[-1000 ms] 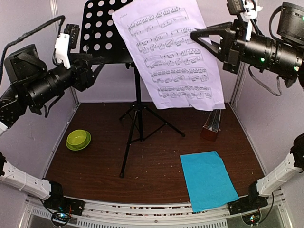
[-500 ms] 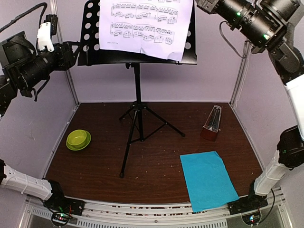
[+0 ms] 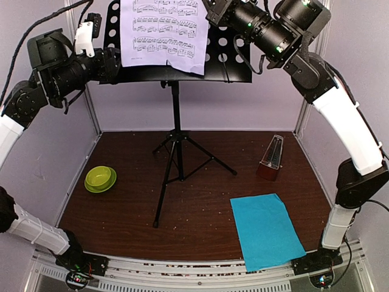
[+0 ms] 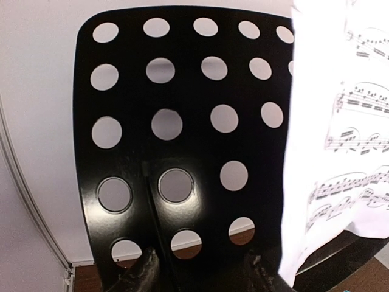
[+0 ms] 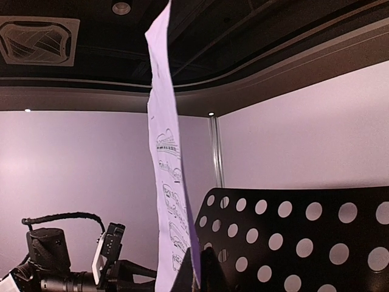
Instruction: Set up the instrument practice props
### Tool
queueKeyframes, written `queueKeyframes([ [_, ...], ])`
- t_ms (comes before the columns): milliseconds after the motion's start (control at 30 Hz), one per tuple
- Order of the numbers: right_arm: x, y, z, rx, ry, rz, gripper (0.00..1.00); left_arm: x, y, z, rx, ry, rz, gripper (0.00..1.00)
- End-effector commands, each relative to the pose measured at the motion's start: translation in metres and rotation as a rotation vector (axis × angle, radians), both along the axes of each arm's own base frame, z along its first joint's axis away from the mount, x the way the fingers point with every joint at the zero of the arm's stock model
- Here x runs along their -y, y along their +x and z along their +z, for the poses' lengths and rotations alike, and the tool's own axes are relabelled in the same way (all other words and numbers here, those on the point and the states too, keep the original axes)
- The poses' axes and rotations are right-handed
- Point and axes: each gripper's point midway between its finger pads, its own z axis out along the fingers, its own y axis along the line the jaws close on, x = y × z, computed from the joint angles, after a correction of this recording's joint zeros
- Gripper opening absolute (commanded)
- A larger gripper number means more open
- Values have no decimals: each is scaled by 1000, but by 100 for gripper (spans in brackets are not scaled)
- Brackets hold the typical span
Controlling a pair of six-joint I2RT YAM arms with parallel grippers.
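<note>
The lilac sheet (image 3: 164,33) is held up in front of the black desk of the music stand (image 3: 234,58), covering its left and middle part. It is pinched at its right side by the right gripper (image 5: 197,277), whose fingers are pressed together on the paper. The left gripper (image 4: 202,277) is placed at the left part of the desk with its fingers spread apart. Whether the desk is touched by them cannot be told.

The step in hand is judged to be the seating of this sheet on the desk. The sheet should be lowered until its bottom edge is rested along the ledge, and it should be squared first, because the bottom edge is seen lower at the right than at the left. Release is advised only when the paper is laid flat against the desk.

The printed side is turned toward the arms. The long axis is nearly upright, and the top is cut off by the frame.
</note>
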Motion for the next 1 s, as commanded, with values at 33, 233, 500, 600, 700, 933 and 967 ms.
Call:
queueKeyframes([
  [33, 32, 4, 25, 51, 76, -107, 0, -1, 11, 19, 33, -37, 20, 47],
  [233, 38, 15, 21, 38, 62, -176, 0, -7, 26, 17, 3, -36, 77, 37],
  [500, 38, 18, 16, 32, 41, -197, 0, -6, 31, 13, -28, -40, 81, 25],
  [600, 39, 19, 16, 29, 39, -201, 0, -5, 33, 9, -47, -38, 78, 23],
  [700, 41, 19, 14, 25, 37, -210, 0, -5, 35, 5, -66, -32, 87, 20],
  [933, 38, 20, 10, 26, 16, -216, 0, 3, 34, 8, -59, -36, 47, 0],
  [967, 38, 20, 10, 28, 14, -215, 0, 4, 33, 11, -49, -42, 37, 0],
])
